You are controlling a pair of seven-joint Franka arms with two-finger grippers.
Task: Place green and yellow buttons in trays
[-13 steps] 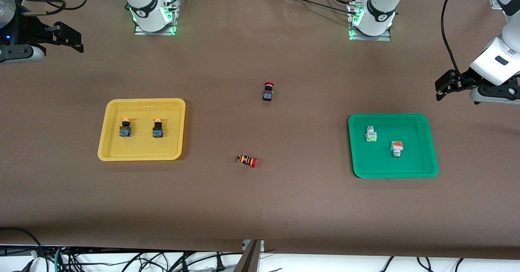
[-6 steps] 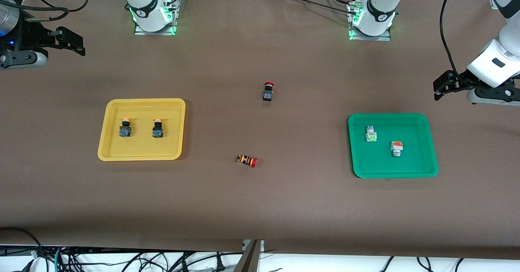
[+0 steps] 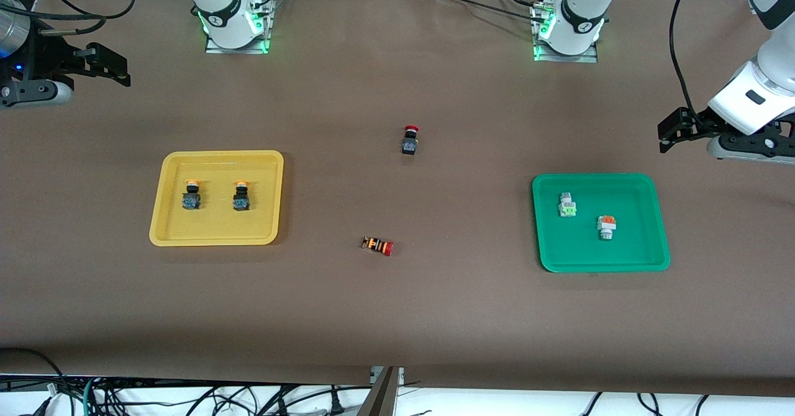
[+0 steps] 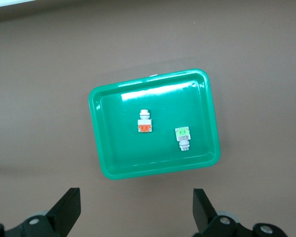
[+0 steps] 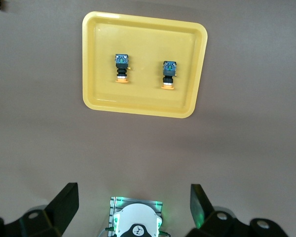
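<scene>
I have both arms pulled up and out to the ends of the table, waiting. The left gripper hangs in the air over bare table at the left arm's end, above the green tray's corner region, with its fingers spread wide and nothing between them. The right gripper hangs over bare table at the right arm's end, fingers also spread wide and empty.

In the yellow tray I see the two yellow buttons side by side, apart from each other: one yellow button toward the right arm's end and the second yellow button toward the table's middle. Both lie with their orange-yellow caps pointing away from the front camera.

In the green tray lie the two white-grey buttons, near each other but not touching. The green-block button sits farther from the front camera; the orange-block button sits nearer to it and more toward the left arm's end.

Between the trays, on the brown table, two red-capped switches lie outside any tray: a black switch farther from the front camera, and an orange-striped switch nearer to it, lying on its side
</scene>
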